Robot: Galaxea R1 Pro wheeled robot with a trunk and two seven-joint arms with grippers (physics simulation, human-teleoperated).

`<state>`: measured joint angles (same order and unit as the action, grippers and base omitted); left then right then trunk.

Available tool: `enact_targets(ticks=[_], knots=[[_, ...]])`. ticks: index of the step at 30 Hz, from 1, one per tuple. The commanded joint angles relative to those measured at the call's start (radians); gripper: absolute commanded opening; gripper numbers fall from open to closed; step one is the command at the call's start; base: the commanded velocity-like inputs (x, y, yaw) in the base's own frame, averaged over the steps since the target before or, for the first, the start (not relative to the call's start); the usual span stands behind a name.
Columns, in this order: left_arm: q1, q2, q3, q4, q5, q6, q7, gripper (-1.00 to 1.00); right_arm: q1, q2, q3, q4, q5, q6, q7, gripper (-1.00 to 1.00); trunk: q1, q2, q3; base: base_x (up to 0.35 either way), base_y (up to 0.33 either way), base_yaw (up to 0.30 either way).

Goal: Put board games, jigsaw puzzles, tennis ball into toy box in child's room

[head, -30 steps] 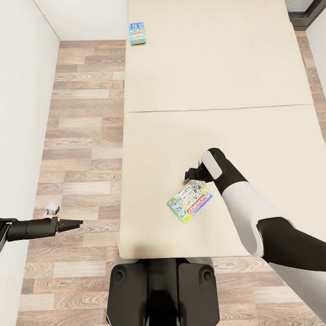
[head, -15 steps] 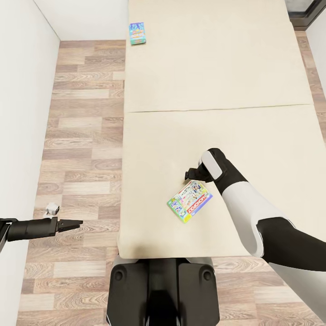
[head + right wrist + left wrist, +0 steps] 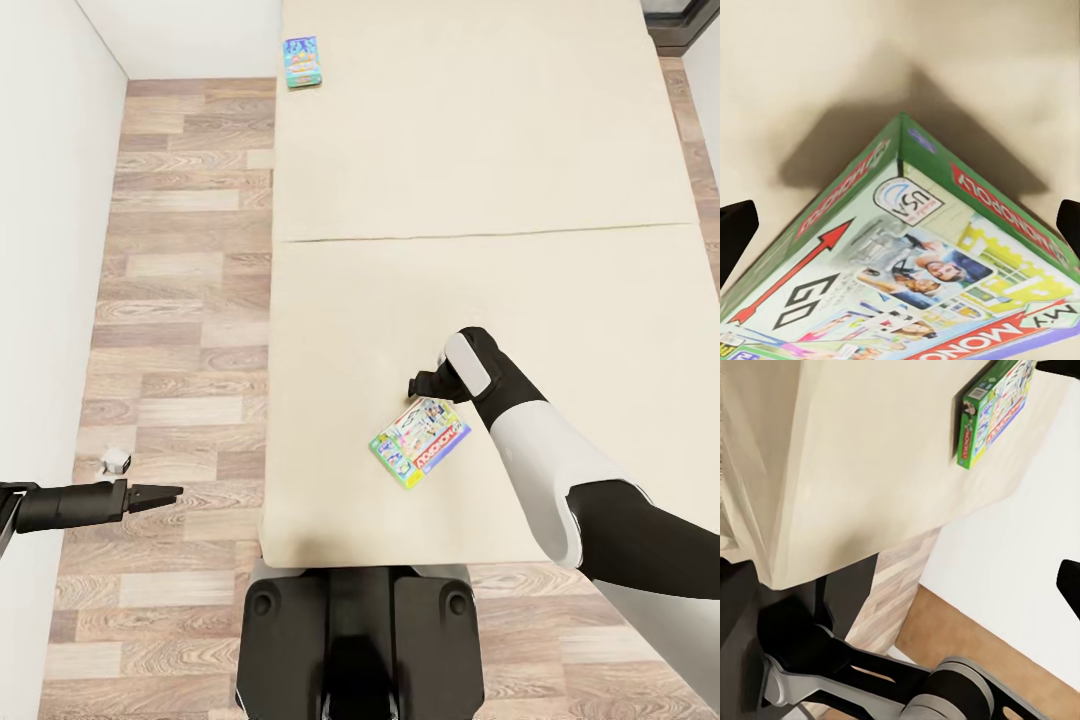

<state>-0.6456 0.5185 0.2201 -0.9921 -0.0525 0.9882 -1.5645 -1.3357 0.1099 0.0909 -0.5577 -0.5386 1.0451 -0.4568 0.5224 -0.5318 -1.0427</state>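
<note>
On the beige bed (image 3: 480, 160), near its front edge, lies the white-green Monopoly board game (image 3: 420, 442) with its red band. My right gripper (image 3: 418, 385) hovers at the box's far corner and is open. In the right wrist view that corner of the Monopoly box (image 3: 907, 262) sits between the wide-spread fingertips (image 3: 735, 229). A small blue board game (image 3: 302, 62) lies at the bed's far left corner. My left gripper (image 3: 152, 493) hangs over the wood floor left of the bed, open and holding nothing. The left wrist view catches the Monopoly box (image 3: 994, 409) on the mattress edge.
White walls (image 3: 40, 250) close the left side, with a strip of plank floor (image 3: 190, 300) between wall and bed. My dark base (image 3: 360, 640) stands against the bed's front edge. A dark window frame (image 3: 685, 25) shows at the far right.
The whole picture has shifted slightly, so the head camera moved. Both boxes have kept their places.
</note>
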Motion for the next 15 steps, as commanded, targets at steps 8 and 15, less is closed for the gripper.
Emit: enact_targets(ticks=[8, 15], knots=[[0.000, 0.000, 0.000, 0.000, -0.006, 0.010, -0.006, 1.00, 0.000, -0.001, 0.004, -0.001, -0.011, 0.002, -0.010, 1.00, 0.000, -0.001, -0.013, 0.000, 0.000, 0.000], [0.000, 0.000, 0.001, 0.000, -0.005, 0.009, -0.006, 1.00, 0.000, 0.000, 0.004, -0.001, -0.011, 0.002, -0.010, 1.00, 0.000, -0.001, -0.023, 0.000, 0.000, 0.000]])
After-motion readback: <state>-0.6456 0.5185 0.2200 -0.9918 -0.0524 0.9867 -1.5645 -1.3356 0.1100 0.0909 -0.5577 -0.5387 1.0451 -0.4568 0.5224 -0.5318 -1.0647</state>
